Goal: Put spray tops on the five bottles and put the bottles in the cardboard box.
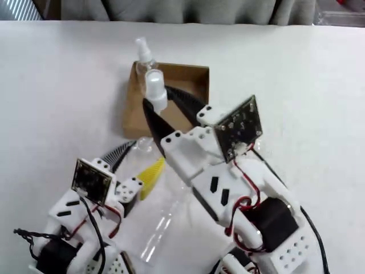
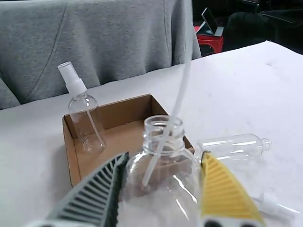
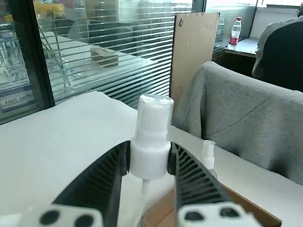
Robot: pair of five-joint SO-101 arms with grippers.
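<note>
My left gripper (image 2: 165, 160), with one grey and one yellow finger, is shut on an open clear bottle (image 2: 163, 182) held upright in front of the cardboard box (image 2: 71, 156). My right gripper (image 3: 149, 146) is shut on a white spray top (image 3: 151, 118) above that bottle. The top's thin tube (image 2: 182, 90) reaches down into the bottle's neck. In the high view the right gripper (image 1: 155, 97) and its spray top (image 1: 155, 91) hang over the box (image 1: 191, 80), with the left gripper (image 1: 145, 153) just in front. A capped bottle (image 1: 144, 57) stands in the box's far corner.
One open bottle (image 1: 162, 220) lies on the table between the two arms, and another beside the box. A loose spray top (image 2: 272, 203) lies near it. A grey cloth (image 2: 94, 38) hangs behind the table's far edge.
</note>
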